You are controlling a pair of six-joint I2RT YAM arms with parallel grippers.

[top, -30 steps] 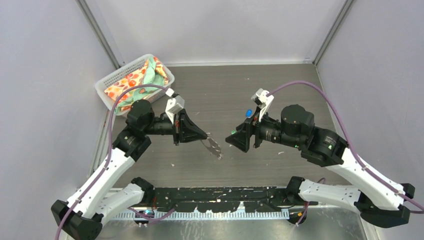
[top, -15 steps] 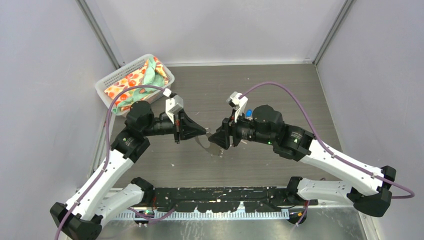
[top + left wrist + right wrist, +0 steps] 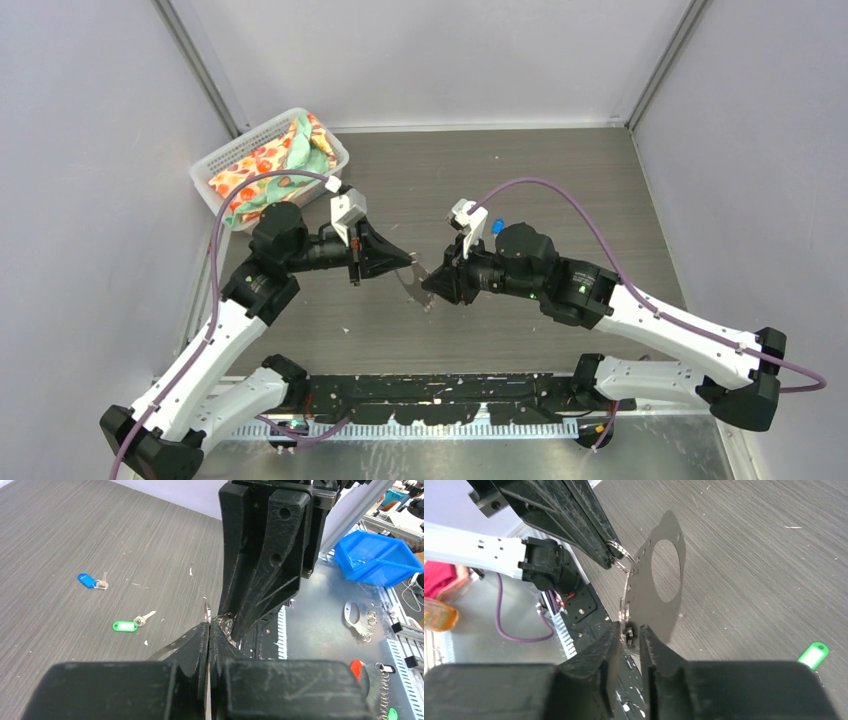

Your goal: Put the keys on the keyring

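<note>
The right tool (image 3: 432,284) has closed in; only the left wrist view shows both keys (image 3: 131,624).

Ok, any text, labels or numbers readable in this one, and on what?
No text is readable in any view.
Blue tag: the face looks blank.
Green tag: the face looks blank.
Keyring: no markings visible.
Cloth: printed pattern only, no letters.

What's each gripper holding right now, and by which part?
Only the left grips the keyring: left gripper pinches a small ring at its top edge, right gripper is still closing around its bottom edge. Both keys lie loose on the table.
</note>
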